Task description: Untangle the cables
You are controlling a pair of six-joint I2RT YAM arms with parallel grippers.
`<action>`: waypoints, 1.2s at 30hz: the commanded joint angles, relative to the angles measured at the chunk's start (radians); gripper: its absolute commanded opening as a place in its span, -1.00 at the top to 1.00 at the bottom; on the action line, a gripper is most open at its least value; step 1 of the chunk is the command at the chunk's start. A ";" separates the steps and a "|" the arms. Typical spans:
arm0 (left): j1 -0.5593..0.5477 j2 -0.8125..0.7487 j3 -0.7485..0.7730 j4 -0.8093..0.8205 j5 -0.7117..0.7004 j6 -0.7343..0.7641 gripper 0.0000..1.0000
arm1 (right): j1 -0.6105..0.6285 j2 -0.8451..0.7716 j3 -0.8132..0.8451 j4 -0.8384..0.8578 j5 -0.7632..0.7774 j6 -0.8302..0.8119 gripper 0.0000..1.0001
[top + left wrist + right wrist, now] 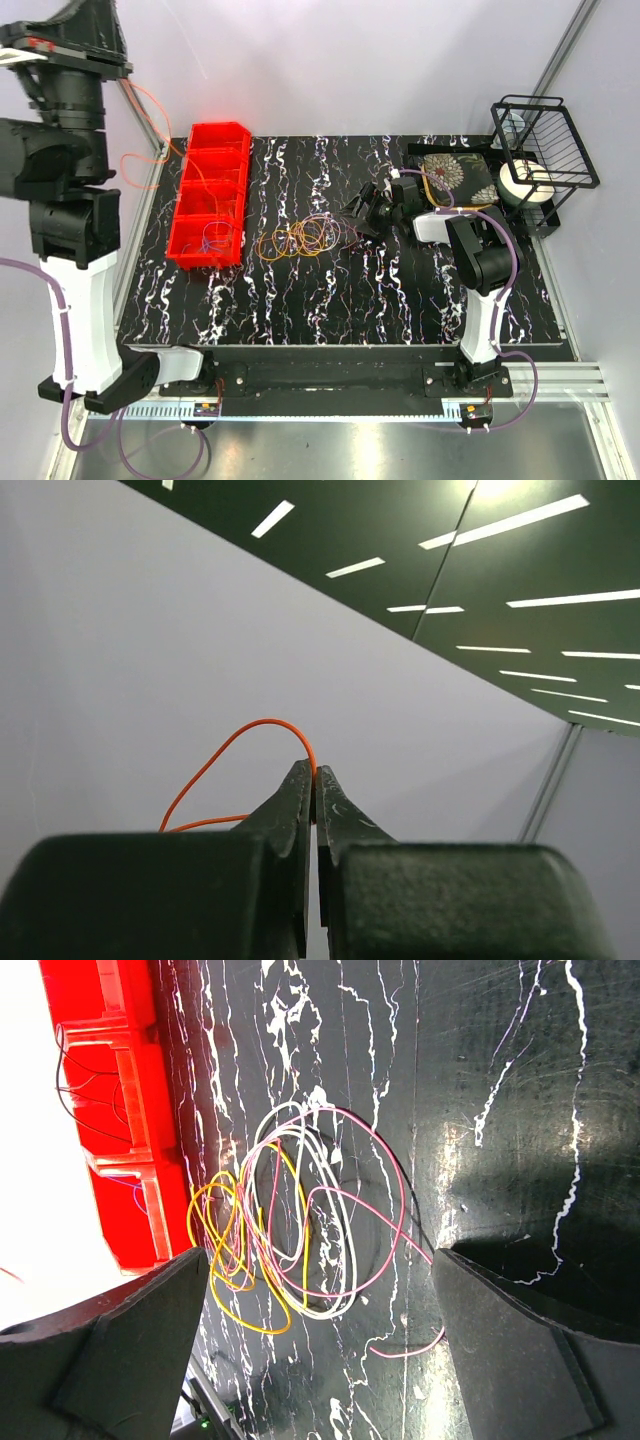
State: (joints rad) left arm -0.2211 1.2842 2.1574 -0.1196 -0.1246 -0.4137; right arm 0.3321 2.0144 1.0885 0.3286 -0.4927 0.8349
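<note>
Top external view: a tangle of cables (300, 238), mostly orange and yellow, lies near the middle of the black marbled counter (400, 300), with a red divided bin (212, 195) at its 9 o'clock. The left arm (70, 200) is raised high at the frame's 10 o'clock, and a single orange cable (150, 135) loops in the air beside it, off the counter's edge. Left wrist view: the left tool (315, 780) is pressed together on that orange cable, nipped at the fingertips. Right wrist view: the right tool (320, 1260) stands wide apart, its fingers framing the tangle and holding nothing. A black wire rack (545, 150) sits at the counter's 2 o'clock.
</note>
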 commanded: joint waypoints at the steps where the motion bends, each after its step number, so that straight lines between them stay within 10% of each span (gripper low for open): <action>1: 0.005 -0.005 -0.091 0.052 -0.043 0.082 1.00 | 0.005 0.021 0.019 -0.017 -0.012 -0.003 -0.99; 24: 0.060 -0.137 -0.523 0.218 -0.196 0.118 1.00 | 0.007 0.055 0.045 -0.033 -0.030 0.001 -0.99; 36: 0.080 -0.111 -0.516 0.193 -0.167 0.122 1.00 | 0.007 0.081 0.057 -0.030 -0.053 0.013 -0.99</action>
State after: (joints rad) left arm -0.1471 1.1595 1.6211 0.0246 -0.2928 -0.3058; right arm 0.3321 2.0586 1.1339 0.3332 -0.5449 0.8558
